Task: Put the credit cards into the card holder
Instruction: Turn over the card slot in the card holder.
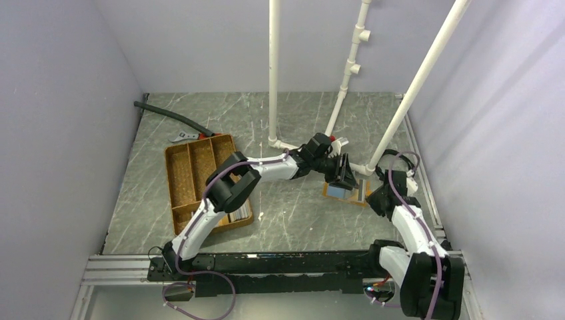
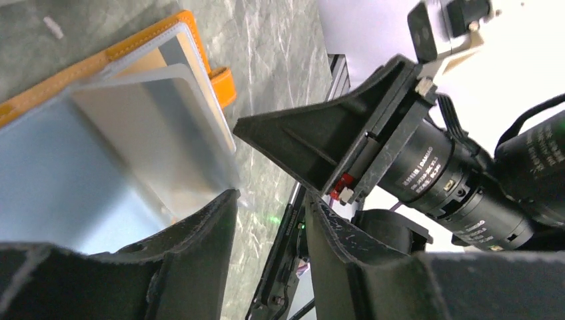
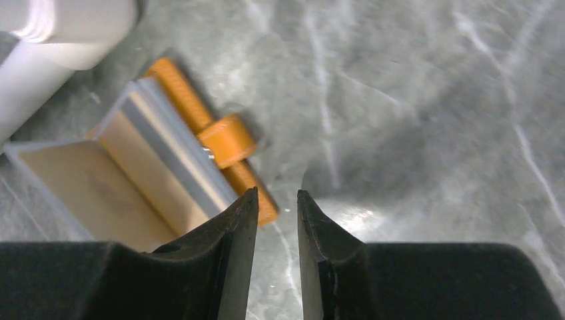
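Observation:
The orange card holder (image 2: 143, 37) lies open on the table at the right, with a light blue credit card (image 2: 40, 180) and a grey-white one (image 2: 153, 127) standing slanted in it. My left gripper (image 2: 270, 200) hovers right over it, open, its left finger at the grey card's corner and nothing between the fingers. Seen from the right wrist, the card holder (image 3: 230, 140) lies up and to the left of my right gripper (image 3: 276, 197), which is open and empty over bare table beside the holder's strap. From above, the left gripper (image 1: 345, 173) covers the card holder (image 1: 336, 192) and the right gripper (image 1: 373, 195) sits just right of it.
A brown woven divided tray (image 1: 193, 167) lies at the left, with grey cards (image 1: 238, 215) at its near end under the left arm. White pipes (image 1: 273, 73) rise behind the holder. A black hose (image 1: 166, 115) and a wrench (image 1: 183, 137) lie at the back left.

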{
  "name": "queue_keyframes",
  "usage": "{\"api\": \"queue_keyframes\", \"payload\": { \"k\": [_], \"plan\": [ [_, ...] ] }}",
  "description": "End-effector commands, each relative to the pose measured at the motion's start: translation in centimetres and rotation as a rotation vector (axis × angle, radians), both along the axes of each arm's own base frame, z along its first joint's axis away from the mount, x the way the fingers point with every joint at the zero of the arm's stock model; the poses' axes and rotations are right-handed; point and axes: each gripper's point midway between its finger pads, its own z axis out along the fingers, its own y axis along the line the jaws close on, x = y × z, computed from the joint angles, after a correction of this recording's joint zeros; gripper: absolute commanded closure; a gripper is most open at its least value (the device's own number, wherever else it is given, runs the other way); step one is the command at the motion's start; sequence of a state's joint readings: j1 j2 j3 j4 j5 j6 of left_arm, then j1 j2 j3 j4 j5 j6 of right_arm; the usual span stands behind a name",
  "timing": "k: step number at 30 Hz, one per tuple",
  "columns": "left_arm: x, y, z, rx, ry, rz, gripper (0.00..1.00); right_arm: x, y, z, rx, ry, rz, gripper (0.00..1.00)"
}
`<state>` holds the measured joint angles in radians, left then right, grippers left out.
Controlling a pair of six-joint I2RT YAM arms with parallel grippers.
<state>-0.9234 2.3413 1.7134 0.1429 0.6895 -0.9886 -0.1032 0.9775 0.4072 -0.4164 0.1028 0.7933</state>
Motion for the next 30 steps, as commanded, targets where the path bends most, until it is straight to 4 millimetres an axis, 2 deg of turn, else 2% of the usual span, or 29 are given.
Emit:
{"api": "queue_keyframes", "payload": {
  "k": [1, 2, 5, 7, 10, 12, 14, 15, 19, 21, 24, 27, 30],
  "plan": [
    [-0.6, -1.8, -0.9, -0.058, 0.057, -0.057, 0.52, 0.2, -1.3, 1.8, -0.012, -0.093, -0.080, 0.70],
    [-0.6, -2.0, -1.2, -0.059, 0.064, -0.064, 0.52, -0.1, -2.1, 2.7, -0.049, -0.097, -0.104, 0.69],
    [-0.3, -2.5, -1.0, -0.061, 0.052, -0.074, 0.51, 0.3, -2.5, 4.7, -0.078, -0.154, -0.106, 0.68],
    [-0.3, -2.6, 0.3, -0.087, 0.041, -0.086, 0.51, 0.3, -2.6, 4.8, -0.093, -0.147, -0.088, 0.66],
    [-0.5, -1.7, 3.2, -0.097, -0.036, -0.088, 0.49, 1.0, -2.4, 4.9, -0.103, -0.133, -0.025, 0.64],
    [-0.5, -0.8, 4.2, -0.072, -0.090, -0.088, 0.47, 2.1, -1.6, 5.3, -0.090, -0.167, 0.049, 0.63],
    [-0.5, 0.0, 4.6, -0.053, -0.128, -0.090, 0.46, 3.0, -0.6, 5.3, -0.062, -0.186, 0.126, 0.56],
    [-0.4, 0.2, 4.4, -0.037, -0.142, -0.089, 0.46, 3.3, -0.4, 5.1, -0.056, -0.177, 0.146, 0.56],
    [0.4, 1.4, 0.5, 0.084, -0.112, -0.070, 0.50, 3.8, 0.4, 3.4, -0.023, -0.143, 0.213, 0.56],
    [1.2, 2.1, -2.1, 0.166, -0.105, -0.047, 0.55, 3.8, 0.7, 2.6, -0.007, -0.136, 0.216, 0.57],
    [1.9, 3.6, -5.5, 0.291, -0.099, -0.032, 0.64, 3.5, 1.5, 1.8, 0.032, -0.136, 0.224, 0.64],
    [2.1, 5.4, -6.9, 0.366, -0.112, -0.008, 0.69, 3.1, 2.2, 1.0, 0.059, -0.131, 0.235, 0.71],
    [2.2, 7.3, -7.0, 0.399, -0.127, 0.024, 0.69, 2.7, 3.3, 0.0, 0.098, -0.114, 0.250, 0.79]
  ]
}}
